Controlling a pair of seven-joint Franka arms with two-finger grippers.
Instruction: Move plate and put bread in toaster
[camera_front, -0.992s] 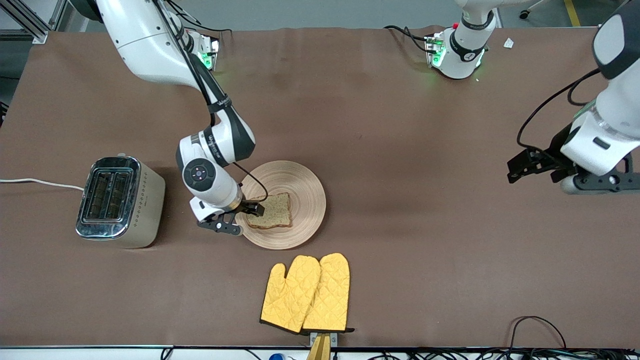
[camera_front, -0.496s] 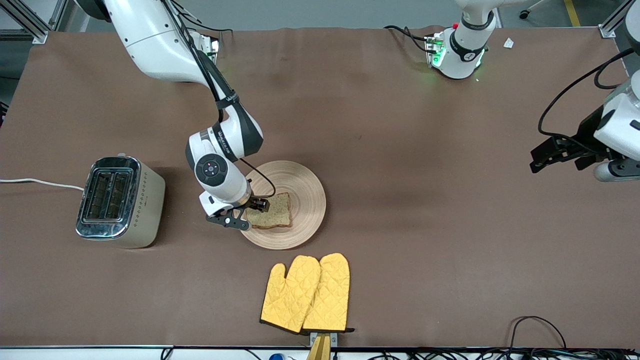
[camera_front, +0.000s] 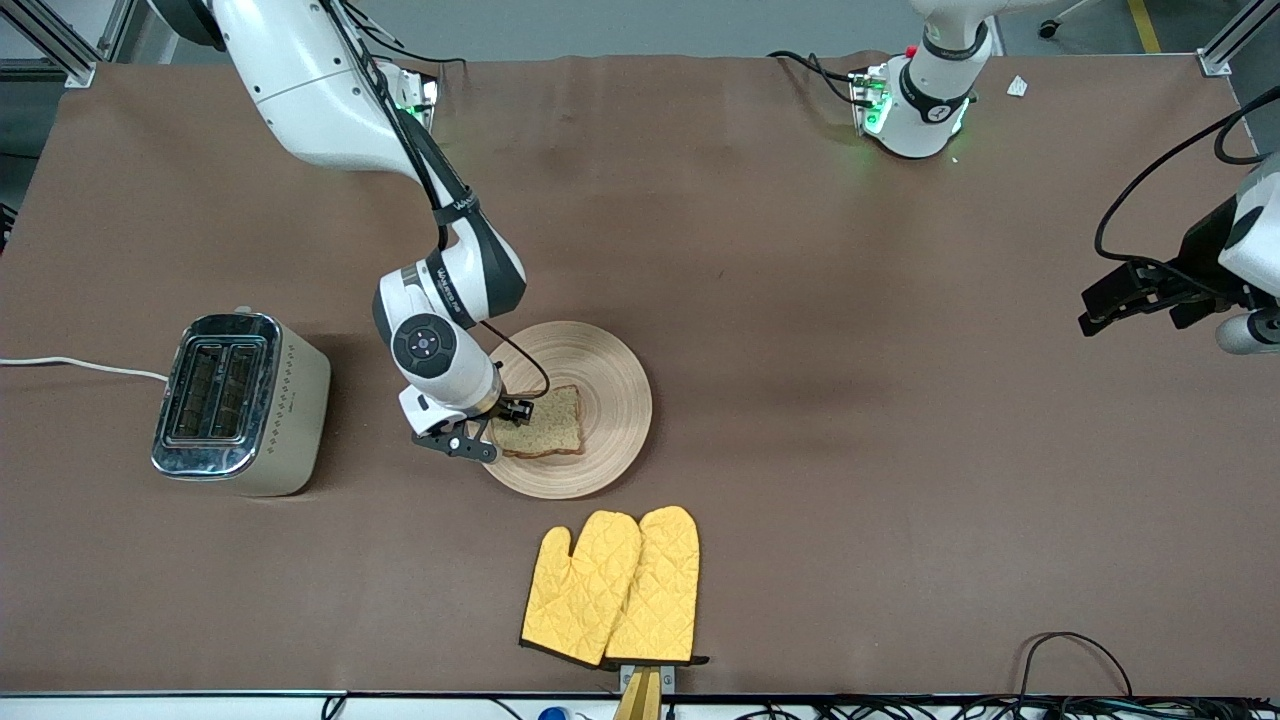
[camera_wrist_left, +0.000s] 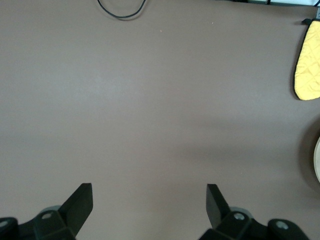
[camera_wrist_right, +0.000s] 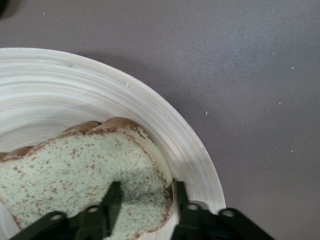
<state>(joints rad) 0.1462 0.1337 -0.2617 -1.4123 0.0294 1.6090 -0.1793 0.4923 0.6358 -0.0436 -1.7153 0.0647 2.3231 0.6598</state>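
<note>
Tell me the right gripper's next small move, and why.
Probably finish closing: the right gripper straddles an edge of the brown speckled bread slice on the round wooden plate, one finger on top. Then lift toward the cream toaster.

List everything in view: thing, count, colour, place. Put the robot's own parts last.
plate: one, light wood, mid-table.
bread: one slice, speckled brown, on the plate, at the side toward the toaster.
toaster: one, cream with chrome top, toward the right arm's end of the table; white cord attached.
oven mitts: two, yellow, side by side, nearer the front camera than the plate.
table: one, brown cover.
right gripper: one, black fingers either side of the bread's edge, closing on it.
left gripper: one, black, open, over bare table at the left arm's end, still moving up and away.
</note>
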